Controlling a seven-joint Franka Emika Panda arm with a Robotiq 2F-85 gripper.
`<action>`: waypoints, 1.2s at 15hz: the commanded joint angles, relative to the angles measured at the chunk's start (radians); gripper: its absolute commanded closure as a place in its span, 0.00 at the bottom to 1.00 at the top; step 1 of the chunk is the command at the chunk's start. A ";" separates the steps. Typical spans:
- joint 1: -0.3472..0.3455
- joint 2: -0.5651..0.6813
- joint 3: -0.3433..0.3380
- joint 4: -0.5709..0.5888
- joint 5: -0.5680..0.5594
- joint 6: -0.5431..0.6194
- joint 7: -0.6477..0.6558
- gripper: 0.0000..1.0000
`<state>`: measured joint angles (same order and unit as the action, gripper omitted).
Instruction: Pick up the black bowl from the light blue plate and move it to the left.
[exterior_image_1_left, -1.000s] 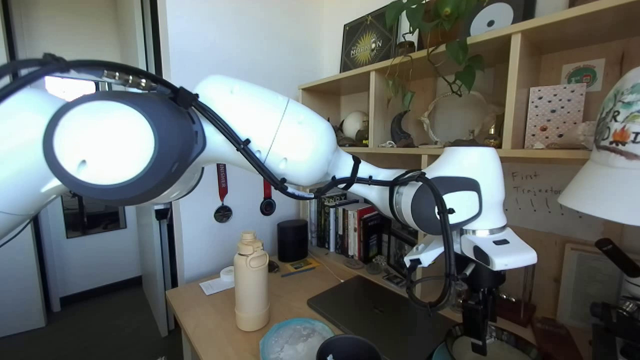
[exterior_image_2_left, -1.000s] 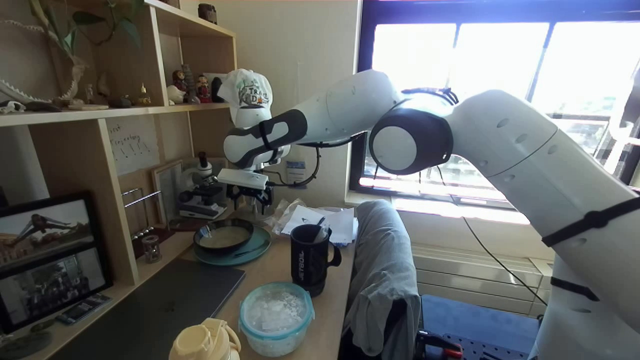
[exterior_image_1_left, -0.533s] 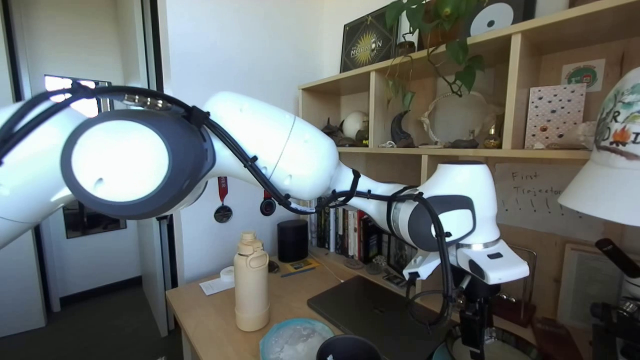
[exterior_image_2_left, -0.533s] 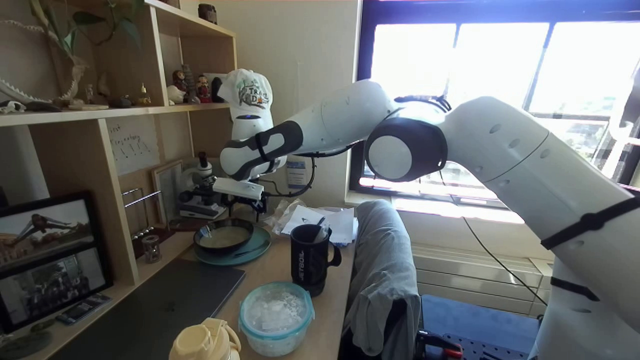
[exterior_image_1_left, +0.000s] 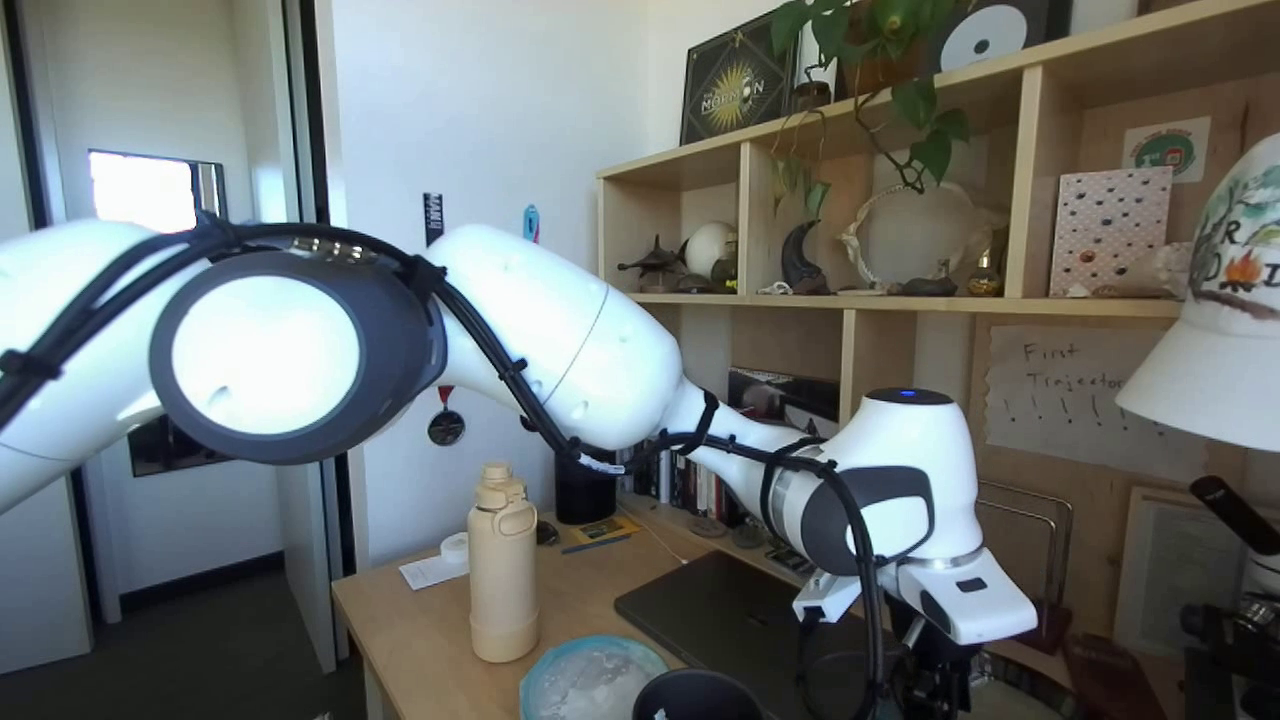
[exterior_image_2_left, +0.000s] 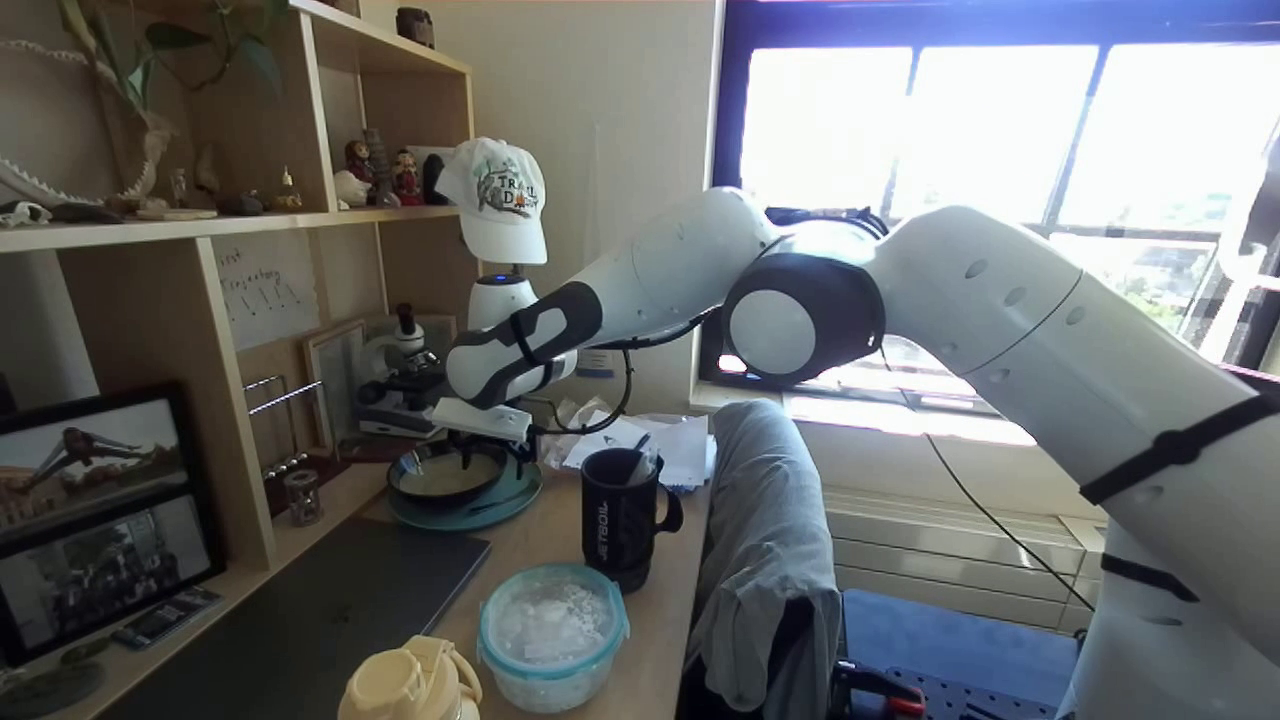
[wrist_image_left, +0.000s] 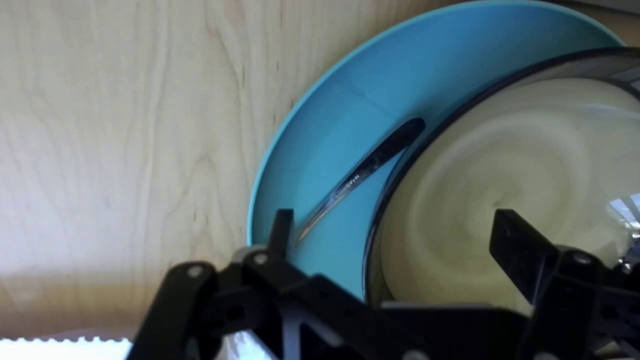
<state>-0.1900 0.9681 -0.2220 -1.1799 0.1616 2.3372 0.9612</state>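
While the black bowl (wrist_image_left: 480, 165) sat off-centre on the light blue plate (wrist_image_left: 325, 135), the gripper (wrist_image_left: 395, 220) stood over the bowl's rim, jaws spread wide, holding nothing, one finger above the inside, the other above the plate. A metal utensil (wrist_image_left: 367, 167) lay on it beside the bowl. The bench (wrist_image_left: 125, 125) showed pale wood between plate and black mug (exterior_image_2_left: 618, 520); the laptop (exterior_image_2_left: 330, 590) lay close by the plate.

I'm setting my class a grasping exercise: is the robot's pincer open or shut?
Open. In the wrist view, the pincer has its fingers well apart, with the rim of the black bowl showing between them.
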 joint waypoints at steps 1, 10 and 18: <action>0.006 -0.017 -0.001 -0.061 0.001 0.056 0.007 0.26; 0.016 -0.021 -0.013 -0.097 -0.001 0.097 0.024 0.95; 0.023 -0.055 -0.017 -0.127 0.005 0.153 0.053 0.98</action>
<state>-0.1859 0.9618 -0.2265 -1.2412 0.1619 2.4662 0.9874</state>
